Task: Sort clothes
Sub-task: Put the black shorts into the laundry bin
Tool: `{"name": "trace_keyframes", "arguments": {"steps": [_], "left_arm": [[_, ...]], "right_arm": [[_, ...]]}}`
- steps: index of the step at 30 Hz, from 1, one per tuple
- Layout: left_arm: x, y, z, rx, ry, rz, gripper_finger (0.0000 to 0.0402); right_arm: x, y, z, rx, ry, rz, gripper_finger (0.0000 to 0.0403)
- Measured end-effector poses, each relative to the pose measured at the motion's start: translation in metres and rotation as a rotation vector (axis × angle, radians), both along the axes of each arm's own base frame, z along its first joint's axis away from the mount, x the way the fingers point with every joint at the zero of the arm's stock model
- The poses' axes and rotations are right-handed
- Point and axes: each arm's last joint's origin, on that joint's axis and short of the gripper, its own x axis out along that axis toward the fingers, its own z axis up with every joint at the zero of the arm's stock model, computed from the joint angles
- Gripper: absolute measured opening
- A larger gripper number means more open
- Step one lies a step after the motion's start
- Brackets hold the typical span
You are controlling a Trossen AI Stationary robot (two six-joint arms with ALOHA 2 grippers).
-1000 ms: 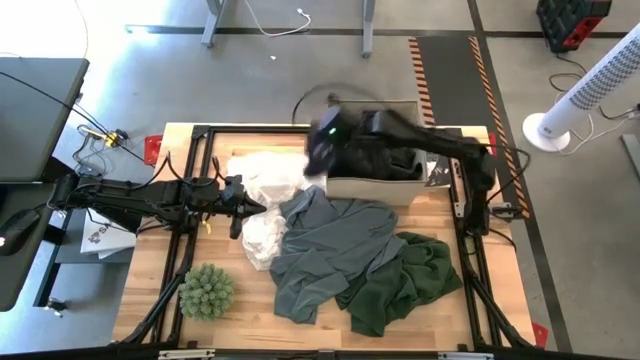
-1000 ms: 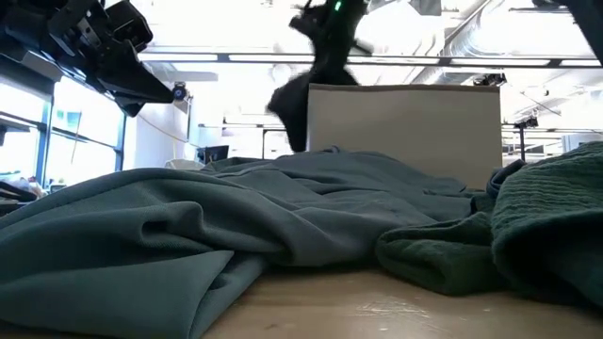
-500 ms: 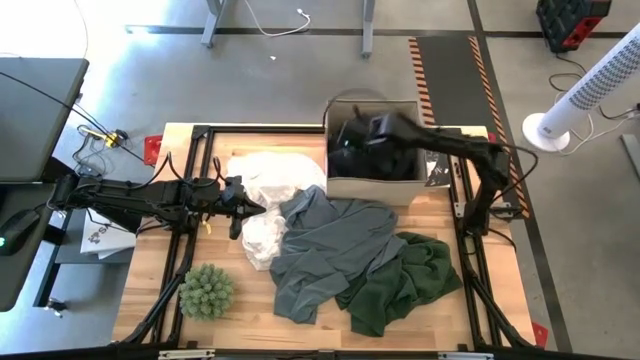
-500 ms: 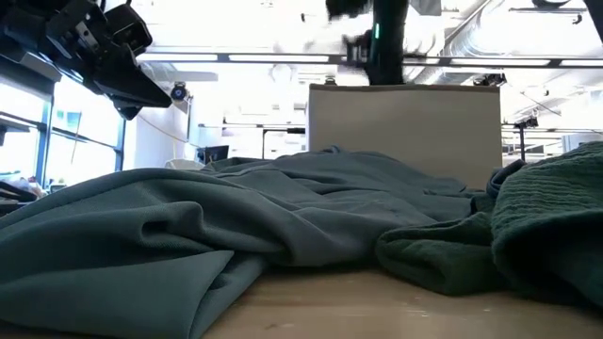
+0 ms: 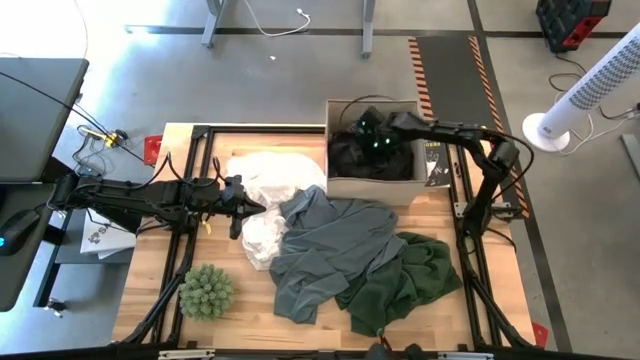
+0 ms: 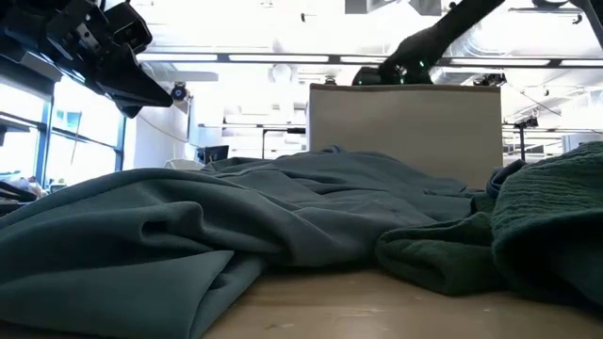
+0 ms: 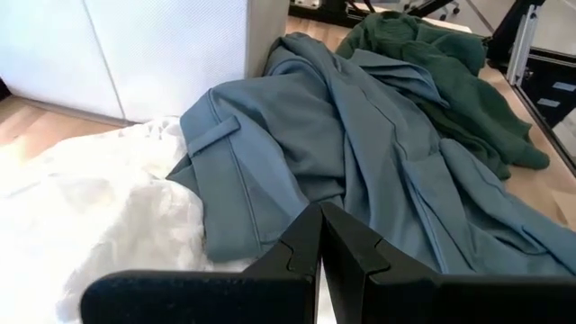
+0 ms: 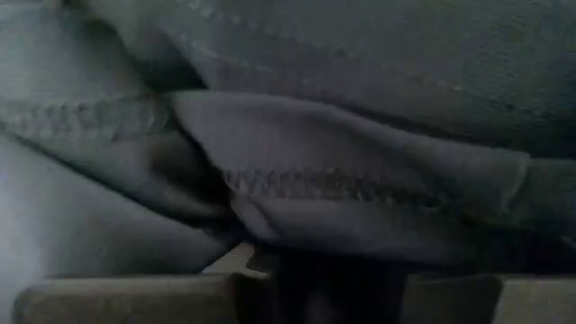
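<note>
A black garment (image 5: pixel 352 158) lies in the open box (image 5: pixel 372 188) at the far right of the table. My right gripper (image 5: pixel 372 142) is down inside the box among it; the right wrist view is filled by dark cloth with a seam (image 8: pixel 315 180). A grey garment (image 5: pixel 320 250) is spread over the table's middle, its right part on a dark green one (image 5: pixel 405 280). A white garment (image 5: pixel 265 180) lies at its left. My left gripper (image 7: pixel 319 243) is shut and empty, above the white garment's left edge. The plaid shirt is out of view.
A spiky green plant-like ball (image 5: pixel 205 290) stands near the front left corner. The box's pale wall (image 6: pixel 405 132) rises behind the grey cloth (image 6: pixel 236 226). Black frame rails (image 5: pixel 470 250) run along the table's sides. Bare wood shows along the near edge (image 5: pixel 250 330).
My right gripper has carried the black garment from above the box's left edge toward the table's right edge and then down into the box. The garment, which hung in the air beside the box, now lies inside it.
</note>
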Motion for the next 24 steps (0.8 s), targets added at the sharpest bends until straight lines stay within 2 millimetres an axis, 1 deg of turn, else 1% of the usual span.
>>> {"name": "trace_keyframes", "arguments": {"steps": [2,4,6,8,11,13,15,17,19,21,23,24], "left_arm": [[0.000,0.000,0.000,0.001,0.000,0.002,0.0007],[0.000,0.000,0.000,0.001,0.000,0.003,0.0007],[0.000,0.000,0.000,-0.005,0.004,0.006,0.0007],[0.000,0.000,-0.001,-0.007,0.006,0.005,0.0007],[0.000,0.000,-0.001,-0.026,0.007,0.014,0.0007],[0.000,0.000,-0.001,-0.028,0.007,0.015,0.0007],[-0.001,0.000,-0.001,-0.031,0.012,0.015,0.0007],[-0.001,0.000,-0.001,-0.030,0.014,0.014,0.0007],[-0.001,0.000,-0.001,-0.030,0.014,0.015,0.0007],[-0.001,0.000,-0.001,-0.030,0.014,0.015,0.0007],[-0.001,0.000,-0.001,-0.030,0.013,0.015,0.0007],[-0.001,0.000,-0.001,-0.030,0.014,0.015,0.0007]], "right_arm": [[0.000,-0.002,0.026,-0.001,0.009,0.017,0.0095],[0.004,-0.002,0.058,-0.046,-0.019,0.046,0.0096],[0.008,0.004,0.089,-0.103,-0.046,0.075,0.0096],[0.013,0.014,0.114,-0.175,-0.052,0.117,0.0096],[0.024,0.028,0.136,-0.355,-0.013,0.133,0.0096],[0.031,0.036,0.140,-0.463,0.009,0.113,0.0096],[0.036,0.039,0.132,-0.501,0.011,0.109,0.0096],[0.039,0.039,0.111,-0.475,0.010,0.104,0.0096],[0.039,0.035,0.081,-0.421,0.012,0.082,0.0096],[0.035,0.031,0.044,-0.369,0.035,0.047,0.0096],[0.028,0.029,0.007,-0.332,0.070,0.006,0.0096],[0.024,0.029,-0.008,-0.316,0.077,-0.009,0.0096]]}}
